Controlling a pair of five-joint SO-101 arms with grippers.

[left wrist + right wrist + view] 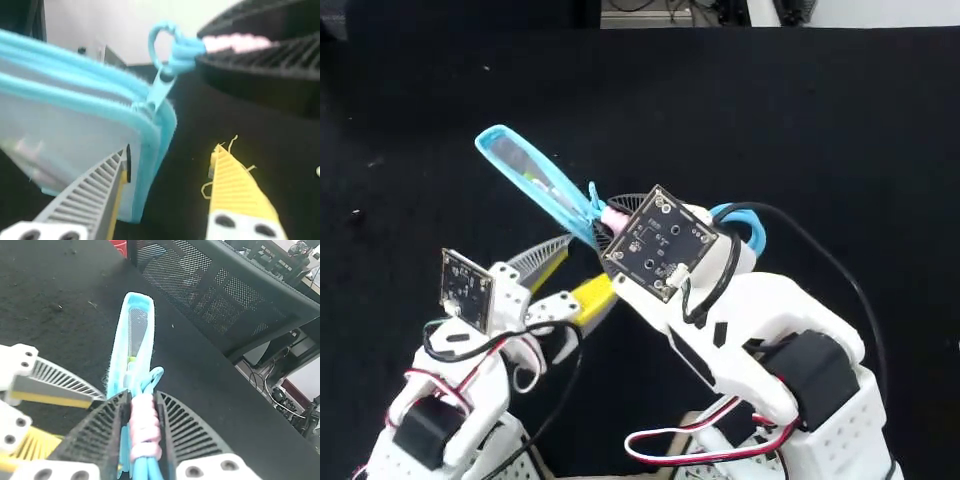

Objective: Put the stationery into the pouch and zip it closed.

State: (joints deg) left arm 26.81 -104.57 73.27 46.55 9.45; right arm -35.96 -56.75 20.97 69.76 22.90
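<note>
While the right jaws clamp the zip cord (145,425), holding the pouch (525,170) on edge over the worktop (800,130), the left jaws stand apart around its near corner, likely to brace it.

The white plastic arms (790,320) bear square black camera boards (658,243) and red-and-white cables (660,433). Left fingers (235,185) are ribbed grey and yellow, right fingers (187,430) black.
</note>
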